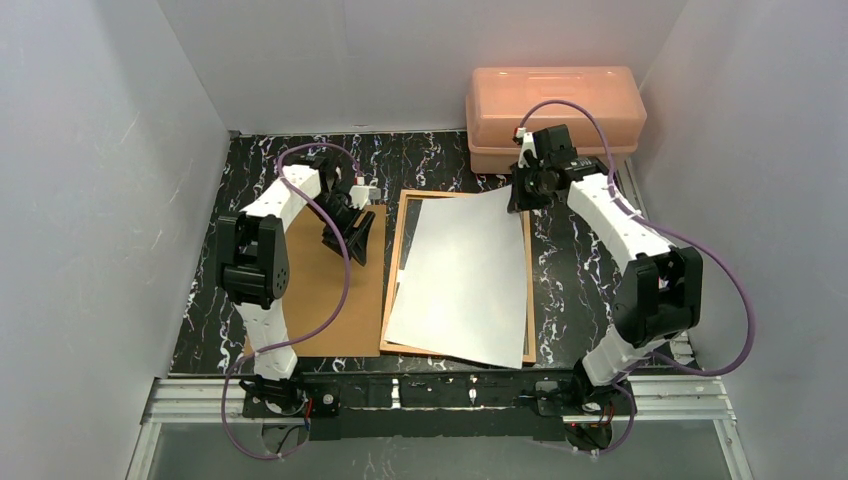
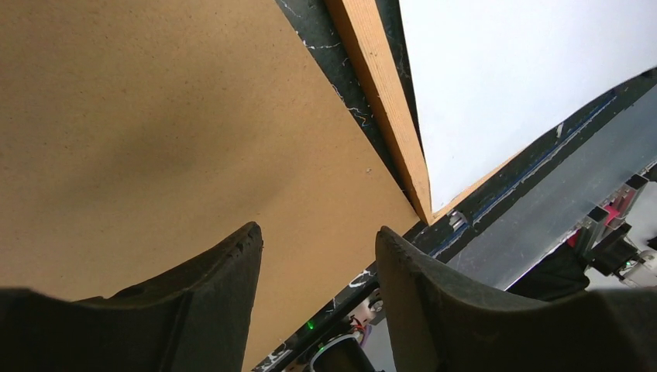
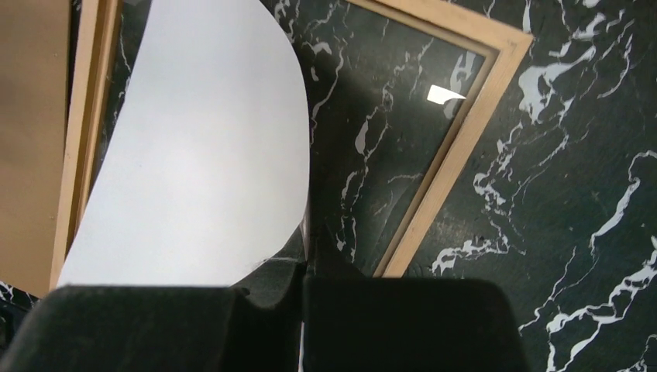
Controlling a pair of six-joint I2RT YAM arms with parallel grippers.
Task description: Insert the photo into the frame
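The photo (image 1: 465, 275) lies white back up over the orange-brown wooden frame (image 1: 398, 262) in the middle of the table. My right gripper (image 1: 520, 192) is shut on the photo's far right corner and lifts it, so the sheet curls in the right wrist view (image 3: 201, 163). Under that corner the frame's rail (image 3: 457, 147) and dark marble show. My left gripper (image 1: 345, 238) is open and empty above the brown backing board (image 1: 330, 290), left of the frame. In the left wrist view the frame's rail (image 2: 383, 93) and the photo (image 2: 511, 70) pass at upper right.
A pink plastic box (image 1: 555, 115) stands at the back right, just behind my right gripper. Grey walls close in the left, right and back. A metal rail (image 1: 440, 392) runs along the near edge of the black marble table (image 1: 590, 280).
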